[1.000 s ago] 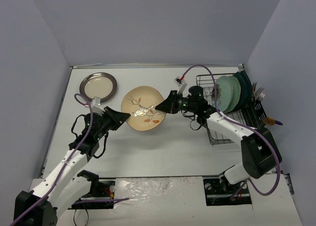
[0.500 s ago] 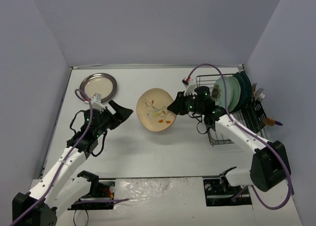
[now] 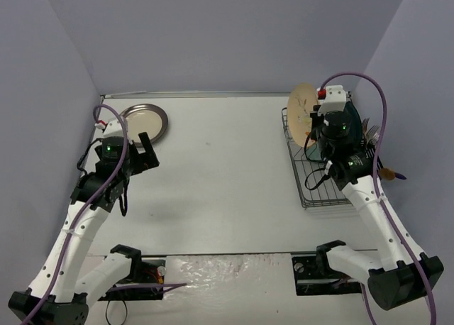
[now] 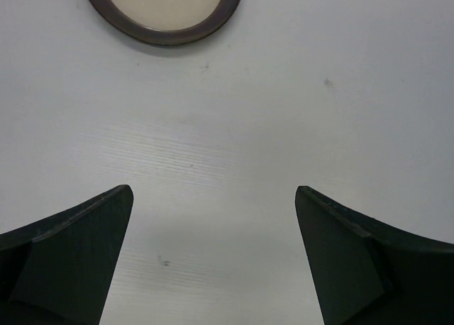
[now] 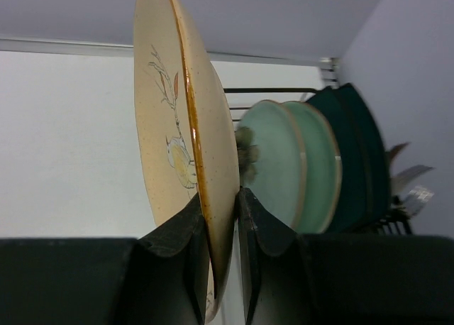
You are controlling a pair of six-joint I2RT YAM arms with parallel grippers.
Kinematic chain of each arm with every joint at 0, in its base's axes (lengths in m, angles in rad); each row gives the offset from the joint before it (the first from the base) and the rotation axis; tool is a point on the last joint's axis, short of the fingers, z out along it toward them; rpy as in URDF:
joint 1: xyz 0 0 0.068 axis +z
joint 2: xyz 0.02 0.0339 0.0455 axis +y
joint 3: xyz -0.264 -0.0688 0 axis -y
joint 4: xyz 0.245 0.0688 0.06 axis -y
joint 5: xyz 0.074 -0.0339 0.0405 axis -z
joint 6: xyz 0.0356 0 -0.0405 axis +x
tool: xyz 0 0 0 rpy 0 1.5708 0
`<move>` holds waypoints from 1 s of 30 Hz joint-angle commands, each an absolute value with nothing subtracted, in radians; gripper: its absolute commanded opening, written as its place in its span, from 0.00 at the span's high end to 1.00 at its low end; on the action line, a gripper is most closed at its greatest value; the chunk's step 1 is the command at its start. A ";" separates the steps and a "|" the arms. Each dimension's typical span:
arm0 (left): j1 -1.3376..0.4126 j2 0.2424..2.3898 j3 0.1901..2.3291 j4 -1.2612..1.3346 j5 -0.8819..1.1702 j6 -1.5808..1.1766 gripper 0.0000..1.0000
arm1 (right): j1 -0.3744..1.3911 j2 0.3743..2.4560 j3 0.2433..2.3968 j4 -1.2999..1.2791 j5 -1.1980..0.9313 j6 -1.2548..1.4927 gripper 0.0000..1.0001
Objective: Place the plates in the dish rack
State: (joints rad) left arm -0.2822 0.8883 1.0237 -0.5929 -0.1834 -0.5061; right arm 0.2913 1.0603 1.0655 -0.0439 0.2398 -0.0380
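1. Six plates show in all: four stand in the dish rack (image 3: 313, 181), one is gripped, and one lies on the bench (image 3: 220, 169).
2. One cream floral plate (image 5: 186, 137) is held upright on edge by the right pincer (image 5: 220, 197), whose two jaws are clamped on its lower rim, one on each face.
3. From above, this plate hangs over the far left corner of the rack. Its bottom edge is hidden, so I cannot tell whether it touches the wires.
4. Two pale mint-green round plates (image 5: 280, 165) stand upright just beside it, to its right in the wrist view.
5. Two dark teal plates (image 5: 363, 155) stand upright behind the mint pair, at the rack's right end.
6. One side cutlery holder (image 3: 376, 162) sits on the rack's right, with fork tips showing; the number of pieces is probably several but too small to count.
7. One cream plate with a grey-brown rim (image 3: 142, 123) lies flat at the bench's far left corner, well apart from the rack.
8. One left pincer (image 4: 213, 218) hovers over bare bench near that plate, its jaws spread wide with nothing between them.
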 commanded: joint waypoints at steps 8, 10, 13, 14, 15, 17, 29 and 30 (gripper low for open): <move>-0.006 0.899 0.931 -0.582 -0.026 -0.371 0.03 | 0.254 1.144 1.118 0.253 0.503 -0.289 1.00; 0.035 0.900 0.928 -0.590 -0.014 -0.369 0.03 | 0.241 1.174 1.111 0.266 0.509 -0.300 1.00; 0.042 0.894 0.925 -0.594 -0.028 -0.367 0.03 | 0.211 1.211 1.094 0.279 0.479 -0.291 1.00; 0.043 0.891 0.923 -0.594 -0.026 -0.368 0.03 | 0.199 1.221 1.087 0.281 0.465 -0.281 1.00; 0.043 0.887 0.919 -0.592 -0.023 -0.368 0.03 | 0.196 1.226 1.082 0.284 0.458 -0.276 1.00; 0.043 0.888 0.919 -0.595 -0.026 -0.368 0.03 | 0.192 1.241 1.065 0.292 0.454 -0.272 1.00; 0.050 0.888 0.914 -0.595 -0.027 -0.371 0.03 | 0.168 1.332 1.002 0.334 0.380 -0.208 1.00; 0.052 0.888 0.914 -0.595 -0.027 -0.371 0.03 | 0.165 1.341 0.995 0.339 0.374 -0.201 1.00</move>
State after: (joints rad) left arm 0.0407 0.8970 0.8856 -0.6312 -0.0261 -0.3862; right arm 0.1810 1.3373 0.9871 0.1268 0.3800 -0.2359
